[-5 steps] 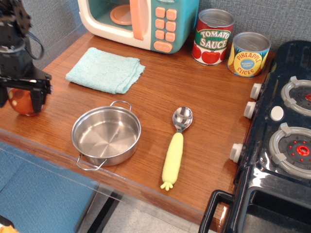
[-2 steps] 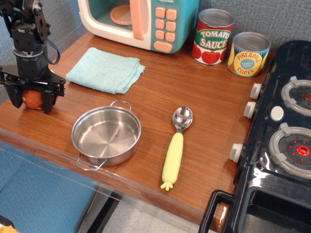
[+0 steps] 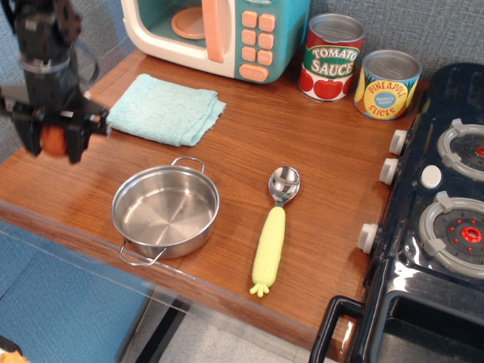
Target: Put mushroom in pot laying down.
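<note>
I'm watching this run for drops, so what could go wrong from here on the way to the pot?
1. The gripper shows only a small orange-brown part of the mushroom between its fingers; the hold may be shallow and could slip in transit.
2. The pot is shallow, so a mushroom released from height might bounce or roll out.
3. The pot sits near the table's front edge; a nudge could push it off.
</note>
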You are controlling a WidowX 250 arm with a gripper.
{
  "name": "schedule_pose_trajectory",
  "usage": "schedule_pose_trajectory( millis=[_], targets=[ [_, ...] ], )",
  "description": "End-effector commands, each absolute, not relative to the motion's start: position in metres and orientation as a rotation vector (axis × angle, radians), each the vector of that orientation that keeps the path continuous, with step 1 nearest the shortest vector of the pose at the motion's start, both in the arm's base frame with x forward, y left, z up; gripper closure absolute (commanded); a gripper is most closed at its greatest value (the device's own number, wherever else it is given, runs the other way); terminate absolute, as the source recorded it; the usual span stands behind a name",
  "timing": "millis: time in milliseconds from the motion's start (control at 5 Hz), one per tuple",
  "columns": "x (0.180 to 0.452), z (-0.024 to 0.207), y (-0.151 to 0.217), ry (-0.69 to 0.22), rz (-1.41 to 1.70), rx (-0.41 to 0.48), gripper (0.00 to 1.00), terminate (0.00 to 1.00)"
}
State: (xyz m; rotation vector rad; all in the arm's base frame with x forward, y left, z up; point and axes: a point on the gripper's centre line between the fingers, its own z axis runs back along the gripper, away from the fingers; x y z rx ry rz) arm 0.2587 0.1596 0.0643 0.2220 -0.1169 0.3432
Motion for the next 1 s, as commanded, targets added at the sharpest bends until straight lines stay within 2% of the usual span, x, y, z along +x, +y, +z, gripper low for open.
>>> schedule_pose_trajectory(
  millis=[0, 200, 400, 800],
  targets=[
    [0.242, 0.089, 0.071, -0.176, 0.194, 0.157, 1.00, 0.00],
    [0.239, 0.076, 0.051, -0.139, 0.137, 0.123, 1.00, 0.00],
    [0.238, 0.066, 0.039, -0.101, 0.109, 0.098, 0.00, 0.00],
    [0.237, 0.078, 0.032, -0.095, 0.090, 0.117, 0.00, 0.00]
  ],
)
